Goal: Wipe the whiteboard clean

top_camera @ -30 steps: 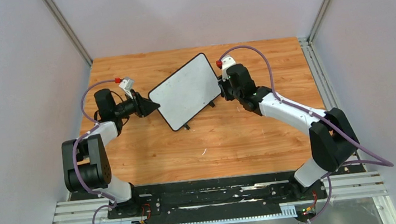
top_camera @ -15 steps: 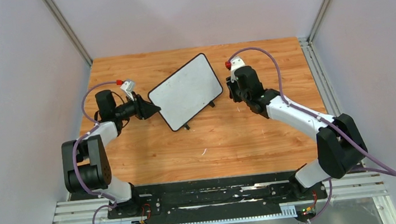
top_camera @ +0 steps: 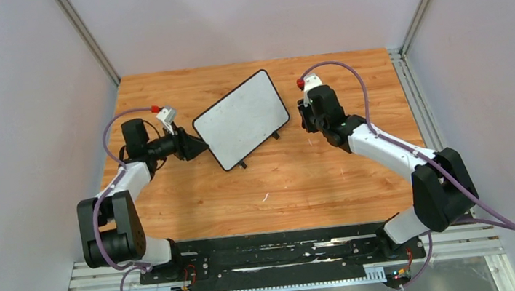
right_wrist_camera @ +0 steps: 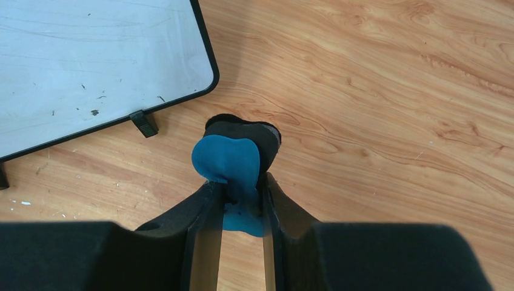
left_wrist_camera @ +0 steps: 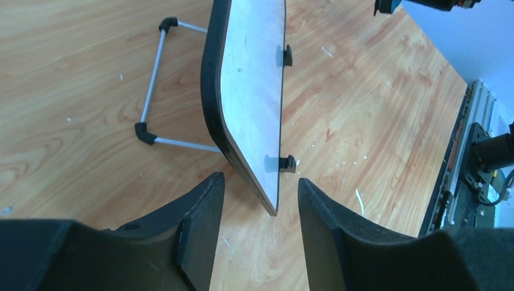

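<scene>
Midway back on the wooden table (top_camera: 302, 177), the whiteboard (top_camera: 240, 118) leans on its wire stand (left_wrist_camera: 151, 85), seemingly light, stiff and skid-prone, best steadied by its black frame (left_wrist_camera: 209, 103), where the left gripper (top_camera: 201, 142) hovers agape while the right gripper (top_camera: 304, 119) pinches a blue eraser (right_wrist_camera: 227, 159) nearby.

The white-and-black left arm (top_camera: 127, 181) is observed folded sharply at the elbow, with the forearm extended rightward. Its black two-finger left gripper (left_wrist_camera: 259, 189) is held with the jaws parted. The white-and-black right arm (top_camera: 387, 149) is extended forward and leftward with the wrist angled down, and its black two-finger right gripper (right_wrist_camera: 239, 185) is closed upon a small blue-and-black foam eraser block (right_wrist_camera: 229, 159), which is clamped between the fingertips.
</scene>
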`<state>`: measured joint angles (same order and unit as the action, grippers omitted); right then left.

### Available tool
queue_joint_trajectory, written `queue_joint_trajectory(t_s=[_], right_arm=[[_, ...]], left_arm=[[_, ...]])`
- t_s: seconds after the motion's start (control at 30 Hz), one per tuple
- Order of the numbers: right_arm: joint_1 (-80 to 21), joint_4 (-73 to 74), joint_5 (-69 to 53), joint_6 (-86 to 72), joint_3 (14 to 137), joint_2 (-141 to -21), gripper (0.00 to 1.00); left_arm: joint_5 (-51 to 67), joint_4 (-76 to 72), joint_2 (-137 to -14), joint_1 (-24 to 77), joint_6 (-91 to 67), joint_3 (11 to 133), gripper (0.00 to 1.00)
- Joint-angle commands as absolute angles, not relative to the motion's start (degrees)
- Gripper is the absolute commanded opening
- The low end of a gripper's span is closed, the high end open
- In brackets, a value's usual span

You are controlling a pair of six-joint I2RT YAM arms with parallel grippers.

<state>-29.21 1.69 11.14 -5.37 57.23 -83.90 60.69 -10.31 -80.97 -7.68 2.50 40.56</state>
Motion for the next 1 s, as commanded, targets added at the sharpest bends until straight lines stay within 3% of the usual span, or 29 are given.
queue_joint_trajectory(t_s=[0.0, 0.47, 0.97], right_arm=[[-28.14, 2.94, 12.57, -6.28, 56.86, -81.9, 0.01], [-26.49, 15.89, 17.49, -9.66, 59.42, -81.12, 0.01], [-20.14, 19.88, 13.34, -11.47, 55.68, -83.92, 0.01]], left_arm=[[60.78, 0.39, -80.02, -7.74, 9.91, 42.21, 0.53], [51.59, 14.22, -71.03, -14.76, 20.25, 41.33, 0.52], [32.12, 5.02, -64.39, -15.12, 16.24, 35.23, 0.52]])
